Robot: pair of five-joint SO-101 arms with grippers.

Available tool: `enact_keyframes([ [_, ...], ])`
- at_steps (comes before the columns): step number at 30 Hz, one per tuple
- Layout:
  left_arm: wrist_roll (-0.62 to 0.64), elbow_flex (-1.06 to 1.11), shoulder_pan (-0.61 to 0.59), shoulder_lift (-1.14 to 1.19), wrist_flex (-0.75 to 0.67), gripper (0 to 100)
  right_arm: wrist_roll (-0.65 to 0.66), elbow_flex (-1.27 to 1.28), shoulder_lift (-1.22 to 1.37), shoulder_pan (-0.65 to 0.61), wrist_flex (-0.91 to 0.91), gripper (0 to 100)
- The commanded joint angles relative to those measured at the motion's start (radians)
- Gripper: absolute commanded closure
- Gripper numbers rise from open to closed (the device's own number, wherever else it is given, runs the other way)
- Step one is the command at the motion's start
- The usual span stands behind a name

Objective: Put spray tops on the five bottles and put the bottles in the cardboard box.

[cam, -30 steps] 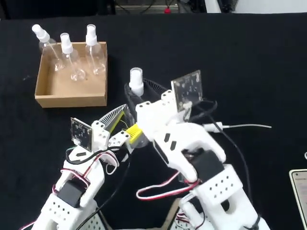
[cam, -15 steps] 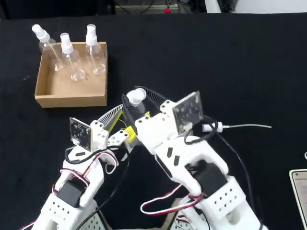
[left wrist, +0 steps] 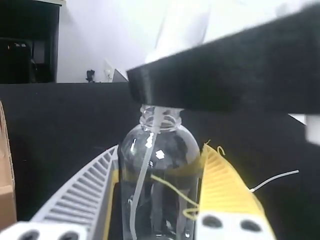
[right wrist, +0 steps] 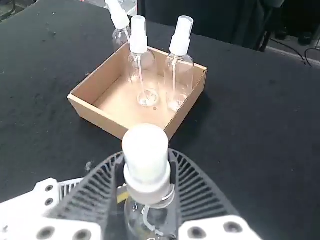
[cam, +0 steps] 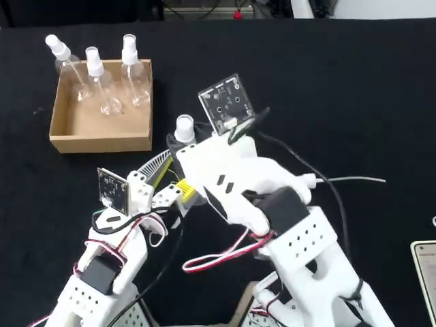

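The left gripper (left wrist: 160,151) holds a clear bottle (left wrist: 157,190) upright near the middle of the black desk (cam: 354,82). Its grey and yellow fingers (left wrist: 222,185) are clenched against the bottle's two sides, below the shoulder. Right over it, the right gripper (right wrist: 146,167) has its black ribbed fingers (right wrist: 195,192) closed on a white spray top (right wrist: 146,150). The spray top sits at the bottle's neck with its thin dip tube hanging down inside the glass. Whether it is fully seated cannot be told.

The cardboard box (cam: 102,143) lies near the held bottle but apart from it, toward the far left of the desk in the high view. Three capped bottles (cam: 102,85) stand along its far wall, the left one tilted, and the near half of the box floor is bare. A loose spray top (cam: 303,181) lies on its side to the right of the arms, its tube pointing away from them. Open black desk stretches beyond it.
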Motion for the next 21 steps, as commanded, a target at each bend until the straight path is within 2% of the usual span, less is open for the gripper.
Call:
enact_keyframes([
  [1, 0.000, 0.021, 0.002, -0.012, -0.006, 92, 0.021, -0.053, 0.018, 0.008, 0.051, 97.5],
  [9, 0.000, 0.021, 0.002, -0.012, -0.006, 92, 0.052, -0.067, 0.019, 0.006, 0.083, 79.6],
  [17, 0.000, 0.021, 0.002, -0.012, -0.006, 92, 0.060, -0.097, 0.001, 0.005, 0.089, 78.7],
  [21, 0.000, 0.021, 0.002, -0.012, -0.006, 92, 0.055, -0.108, -0.104, 0.003, 0.089, 78.7],
])
